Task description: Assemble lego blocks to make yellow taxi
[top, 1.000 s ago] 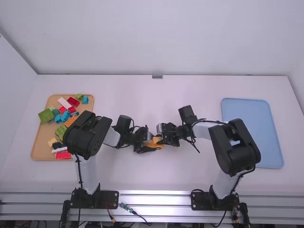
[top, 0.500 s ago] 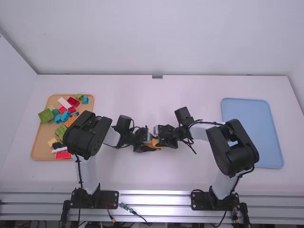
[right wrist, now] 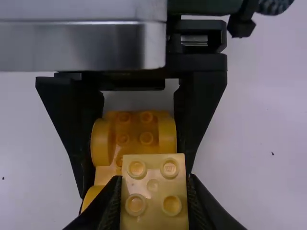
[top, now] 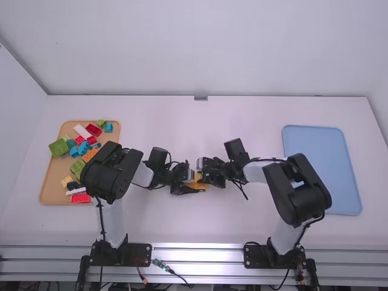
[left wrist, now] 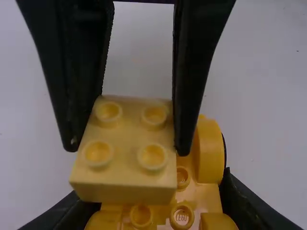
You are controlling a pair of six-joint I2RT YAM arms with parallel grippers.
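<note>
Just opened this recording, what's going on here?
Two robot arms are working together on a toy taxi. The left pincer grips a yellow-orange studded plastic base with rounded side pieces, and the right pincer holds a pale yellow square four-stud plastic block over part of it. Whether the block is pressed on, I can't tell. Other coloured plastic blocks lie in the shallow tan tray.
</note>
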